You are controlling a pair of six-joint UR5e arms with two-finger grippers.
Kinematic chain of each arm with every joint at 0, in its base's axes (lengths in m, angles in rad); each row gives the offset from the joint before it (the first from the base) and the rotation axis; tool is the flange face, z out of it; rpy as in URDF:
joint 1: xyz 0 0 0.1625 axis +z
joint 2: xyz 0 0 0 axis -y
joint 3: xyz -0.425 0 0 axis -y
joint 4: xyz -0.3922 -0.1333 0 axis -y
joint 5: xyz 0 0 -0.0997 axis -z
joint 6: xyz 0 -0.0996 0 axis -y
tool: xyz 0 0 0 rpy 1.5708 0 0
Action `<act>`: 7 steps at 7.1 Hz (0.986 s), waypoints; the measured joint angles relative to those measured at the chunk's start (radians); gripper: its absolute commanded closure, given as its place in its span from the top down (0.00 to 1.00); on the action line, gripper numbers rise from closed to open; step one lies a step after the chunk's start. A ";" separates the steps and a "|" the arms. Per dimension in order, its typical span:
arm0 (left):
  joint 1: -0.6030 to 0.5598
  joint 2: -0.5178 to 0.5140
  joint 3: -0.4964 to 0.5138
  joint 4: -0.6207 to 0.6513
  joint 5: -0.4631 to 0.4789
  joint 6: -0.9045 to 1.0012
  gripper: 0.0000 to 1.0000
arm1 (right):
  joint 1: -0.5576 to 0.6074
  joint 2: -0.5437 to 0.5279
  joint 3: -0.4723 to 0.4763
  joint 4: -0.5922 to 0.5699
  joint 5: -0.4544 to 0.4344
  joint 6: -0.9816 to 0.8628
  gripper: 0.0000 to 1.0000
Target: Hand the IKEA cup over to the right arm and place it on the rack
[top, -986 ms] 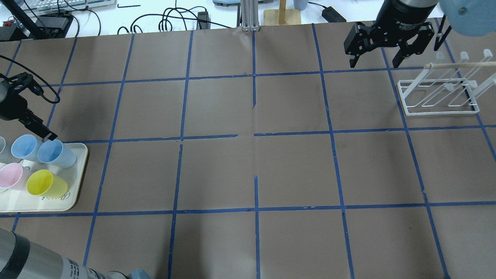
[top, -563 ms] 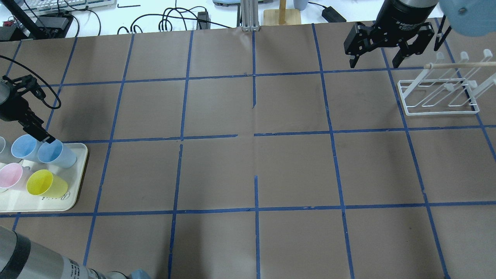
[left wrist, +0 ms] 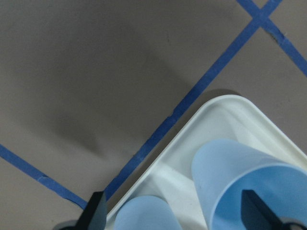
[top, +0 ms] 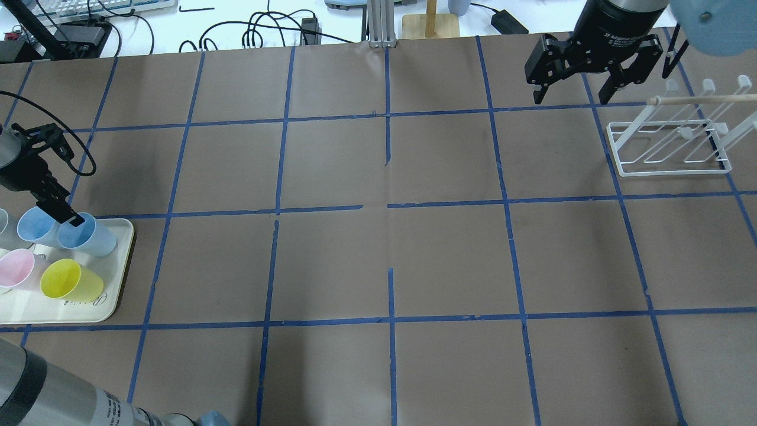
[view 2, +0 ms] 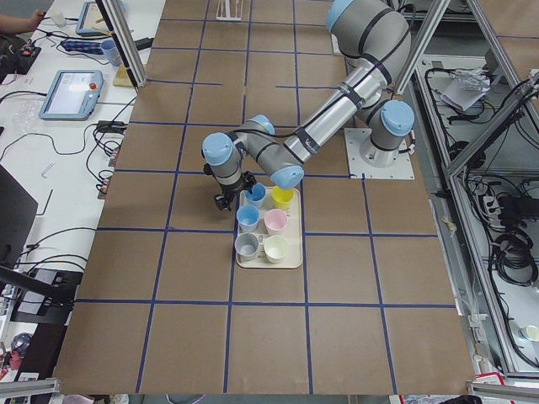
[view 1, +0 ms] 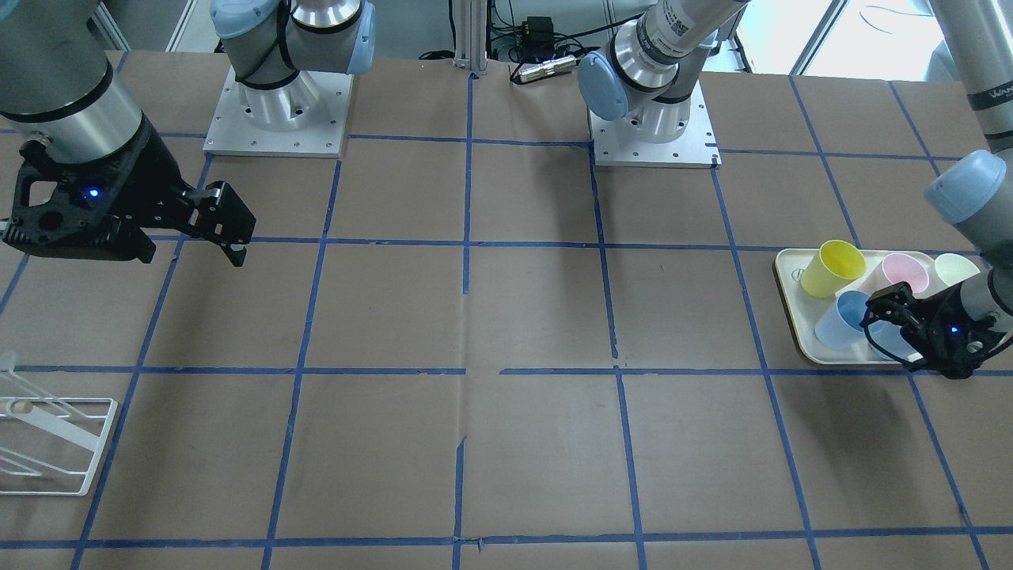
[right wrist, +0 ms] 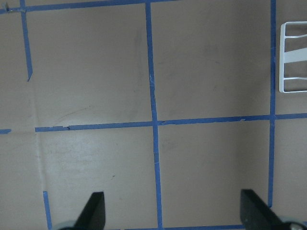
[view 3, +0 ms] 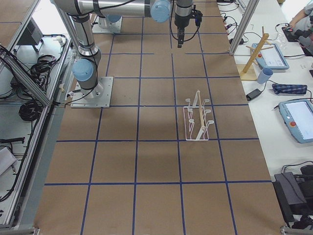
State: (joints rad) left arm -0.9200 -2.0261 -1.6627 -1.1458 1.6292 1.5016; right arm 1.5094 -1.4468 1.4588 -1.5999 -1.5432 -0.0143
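The left gripper point(left wrist: 173, 214) hangs low over a corner of the cream tray point(top: 118, 296) with its jaws spread wide and nothing clamped. In its wrist view one fingertip point(left wrist: 256, 213) shows over the open mouth of the IKEA cup point(top: 91, 235). The other sits out past the tray's rim, above the brown taped table point(top: 390, 260). The cup stands upright in that tray corner, under the gripper on the side toward the table's middle (whether the finger touches the rim I cannot tell). The deeper-blue twin cup point(top: 35, 225) stands just beside it, beneath the gripper's other side. The yellow cup point(top: 65, 281) and the pink cup point(top: 15, 269) sit nearer the robot than the gripper does. Well apart, across the table, the right gripper point(top: 571, 97) hangs above the surface, its jaws also wide and holding nothing; its wrist view shows only taped table between the fingertips. The rack point(top: 671, 148) stands on the table just to this gripper's outer side and a little farther from the robot, apart from it.
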 measured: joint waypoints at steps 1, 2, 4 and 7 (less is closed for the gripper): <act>-0.002 -0.005 0.000 0.000 0.000 0.000 0.26 | 0.000 -0.001 0.000 0.000 0.000 0.000 1.00; -0.003 -0.007 0.000 -0.002 0.001 0.000 0.01 | 0.000 -0.001 0.000 0.000 0.000 0.000 1.00; -0.006 -0.009 0.000 -0.010 -0.001 0.000 0.00 | 0.000 0.000 0.000 0.000 0.000 0.001 1.00; -0.018 0.005 0.002 -0.027 -0.011 0.001 0.00 | 0.000 0.000 -0.001 0.000 0.000 0.000 1.00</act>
State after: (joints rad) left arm -0.9381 -2.0207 -1.6611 -1.1730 1.6183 1.5028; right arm 1.5095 -1.4468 1.4581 -1.5999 -1.5428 -0.0138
